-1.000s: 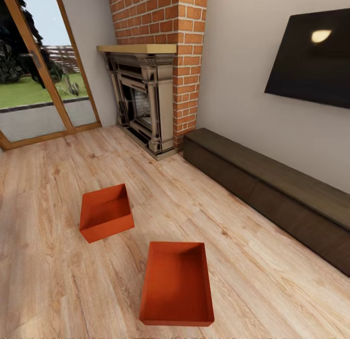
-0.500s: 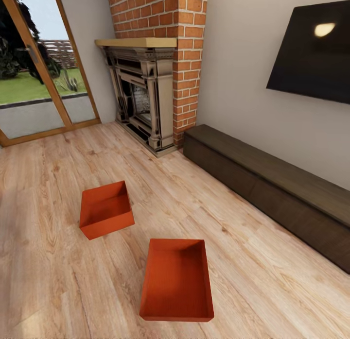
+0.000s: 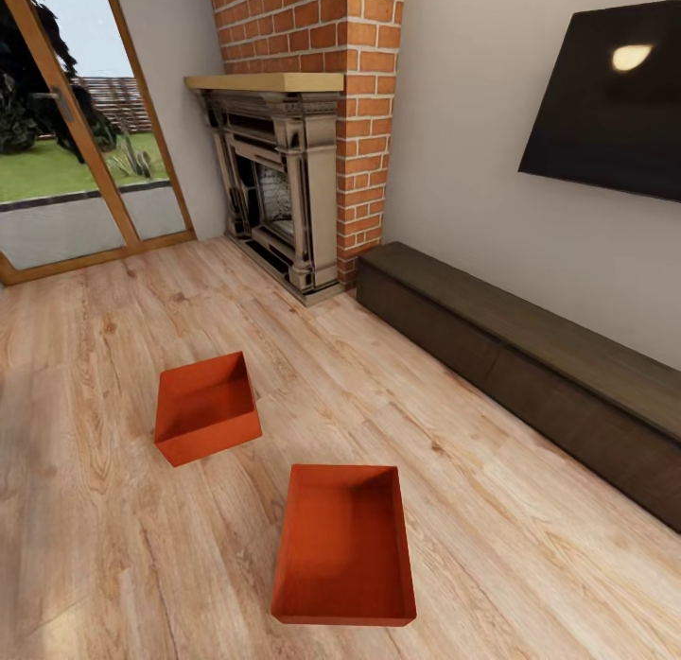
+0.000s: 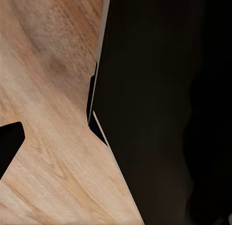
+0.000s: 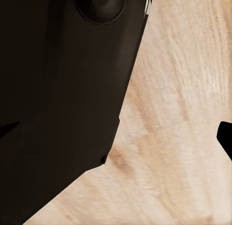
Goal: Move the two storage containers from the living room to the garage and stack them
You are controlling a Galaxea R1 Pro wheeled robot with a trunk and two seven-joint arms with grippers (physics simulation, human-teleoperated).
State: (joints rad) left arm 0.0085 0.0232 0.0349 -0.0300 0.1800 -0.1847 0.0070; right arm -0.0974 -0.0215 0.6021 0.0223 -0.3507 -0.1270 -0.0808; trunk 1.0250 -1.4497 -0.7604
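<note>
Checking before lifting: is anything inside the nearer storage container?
The nearer storage container shows a bare ribbed bottom with nothing in it. A strip behind its near wall is hidden.

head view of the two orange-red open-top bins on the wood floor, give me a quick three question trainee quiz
1. True or false: the nearer orange-red rectangular open-top bin is stacked inside the farther orange-red open-top bin.
2. What do both bins rest on? A) light wood-plank floor B) grey concrete C) long dark wooden bench
3. Fill in: the fireplace surround sits in a red ____ chimney column.

Key: 1 false, they lie apart; 2 A; 3 brick.
</note>
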